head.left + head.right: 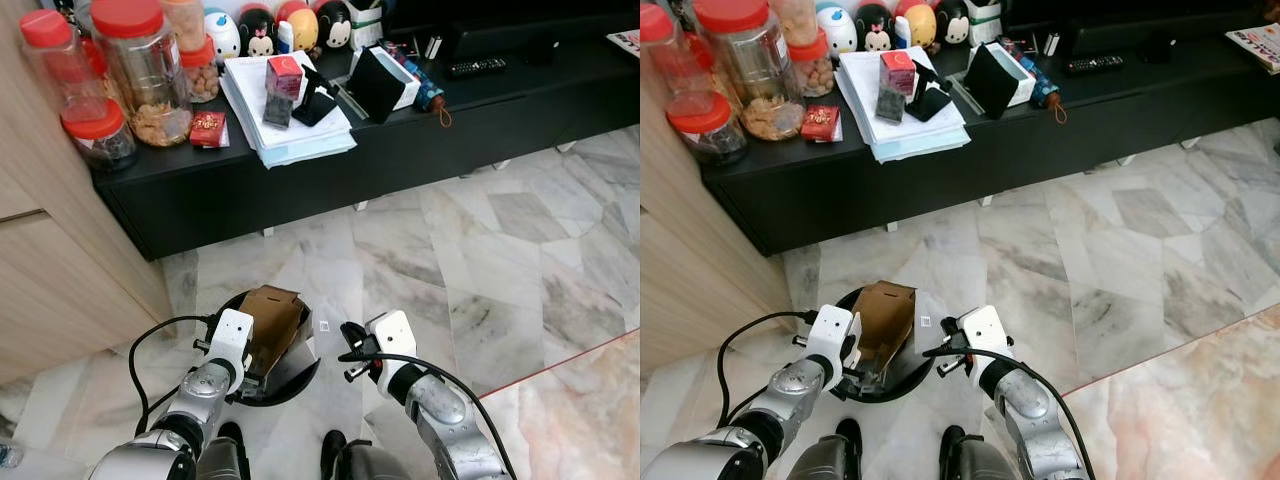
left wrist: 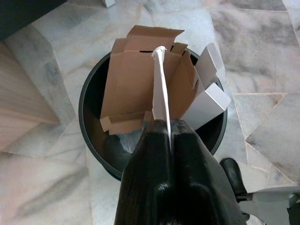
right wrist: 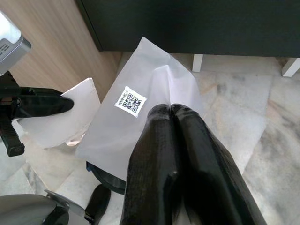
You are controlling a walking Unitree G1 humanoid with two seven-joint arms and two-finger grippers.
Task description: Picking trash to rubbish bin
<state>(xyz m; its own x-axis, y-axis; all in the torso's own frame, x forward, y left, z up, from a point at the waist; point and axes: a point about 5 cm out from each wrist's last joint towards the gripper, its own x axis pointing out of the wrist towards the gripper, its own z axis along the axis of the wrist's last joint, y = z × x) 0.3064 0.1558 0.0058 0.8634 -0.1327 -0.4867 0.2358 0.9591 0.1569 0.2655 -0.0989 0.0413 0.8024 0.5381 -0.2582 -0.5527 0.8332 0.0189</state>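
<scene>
A round black rubbish bin (image 1: 292,390) stands on the marble floor just in front of my feet. A torn brown cardboard box (image 1: 270,318) stands upright in it, beside a white carton (image 2: 206,99). My left gripper (image 2: 168,125) is over the bin's left side, shut on a thin white sheet (image 2: 161,89) held edge-on above the cardboard. My right gripper (image 1: 350,350) is at the bin's right rim, shut on a white mailer bag (image 3: 140,136) with a QR label (image 3: 130,101); the bag hangs over the rim.
A long black low cabinet (image 1: 420,140) runs across the back with red-lidded jars (image 1: 140,70), a paper stack (image 1: 290,125) and small boxes. A wooden cupboard (image 1: 50,270) is at the left. A reddish floor patch (image 1: 570,420) lies at right.
</scene>
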